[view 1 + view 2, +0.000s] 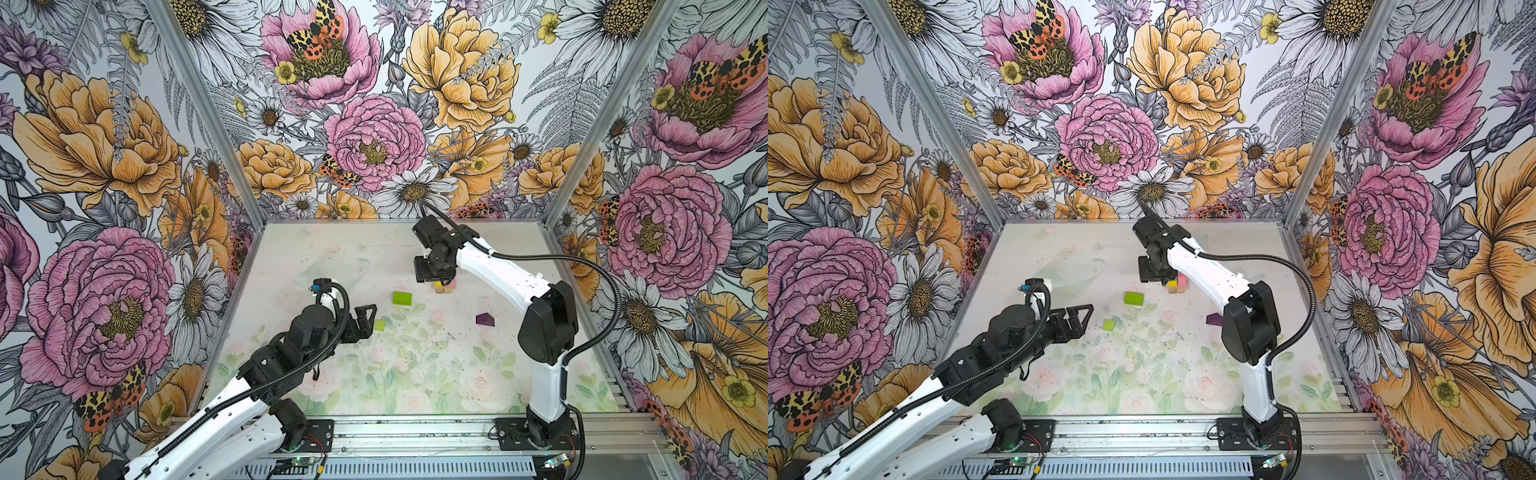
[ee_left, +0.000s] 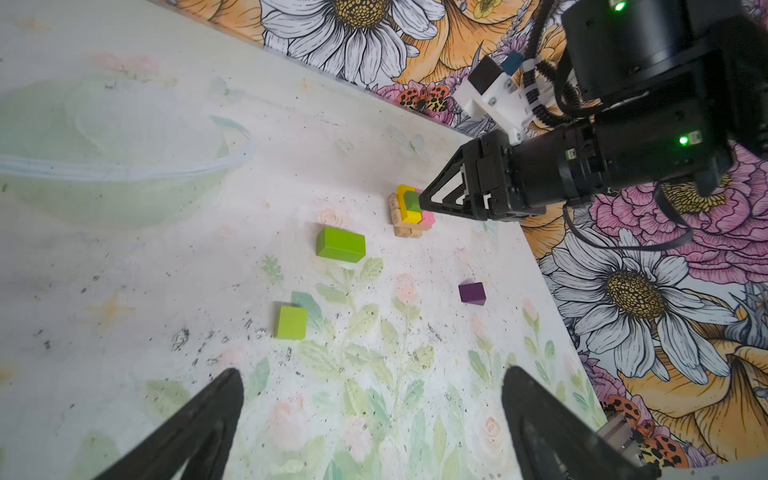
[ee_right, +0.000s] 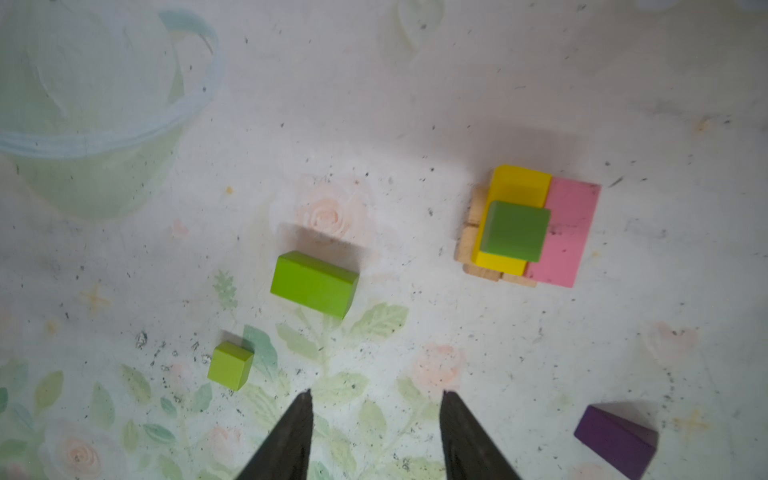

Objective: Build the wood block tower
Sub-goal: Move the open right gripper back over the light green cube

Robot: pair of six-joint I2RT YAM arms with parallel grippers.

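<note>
Where the table (image 1: pixel 332 249) runs toward its far side, right of centre, the wood block tower (image 3: pixel 528 232) stands: tan oblongs (image 3: pixel 469 232) at the base, a yellow oblong (image 3: pixel 519 183) and a pink oblong (image 3: pixel 569 232) side by side on them, and a green cube (image 3: pixel 515 230) on the yellow. The right gripper (image 3: pixel 376 395) hangs above it, jaws apart and empty. A lime brick (image 3: pixel 313 284), a second green cube (image 3: pixel 230 365) and a purple peaked piece (image 3: pixel 615 440) lie loose nearby. The left gripper (image 2: pixel 372 372), jaws spread wide, hovers near that loose cube.

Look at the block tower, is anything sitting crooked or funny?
A little. The green cube on top is not in the middle: it rests mostly on the yellow block, hardly on the pink block. Tan blocks poke out underneath.
</note>
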